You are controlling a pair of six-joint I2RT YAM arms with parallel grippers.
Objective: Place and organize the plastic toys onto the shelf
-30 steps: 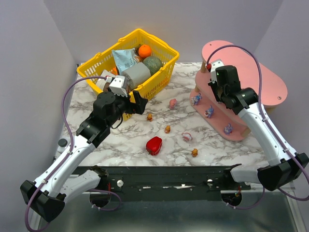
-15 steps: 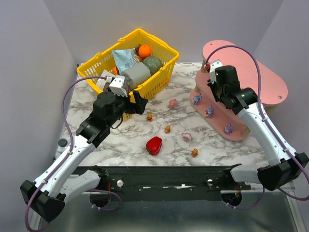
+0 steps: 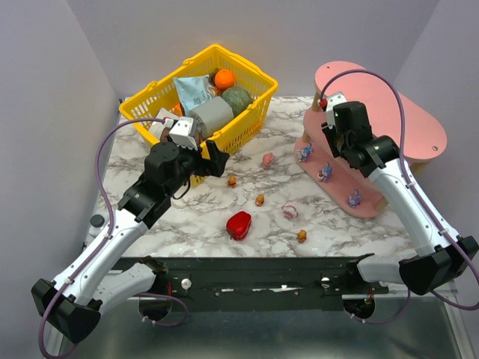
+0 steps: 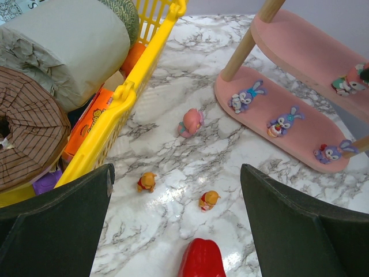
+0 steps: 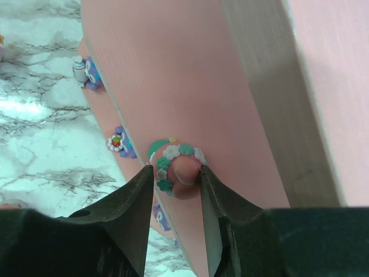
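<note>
My right gripper (image 5: 176,173) is opening around a pink toy with a flower crown (image 5: 181,170) at the edge of the middle board of the pink shelf (image 5: 173,69). That gripper also shows in the top view (image 3: 327,112). Three purple-blue bunny toys (image 3: 304,154) (image 3: 324,174) (image 3: 353,199) stand on the bottom board (image 4: 300,141). On the table lie a pink toy (image 3: 267,159), a pink ring toy (image 3: 290,212) and three orange toys (image 3: 232,180) (image 3: 260,200) (image 3: 301,236). My left gripper (image 3: 217,159) is open and empty above the table beside the basket.
A yellow mesh basket (image 3: 243,127) full of groceries stands at the back left, close to my left gripper. A glossy red pepper (image 3: 239,224) lies at the front middle of the marble table (image 3: 150,224). Walls close in on the left, back and right.
The right gripper has begun to open around its pink toy at the shelf's middle board. The left arm has not moved.
</note>
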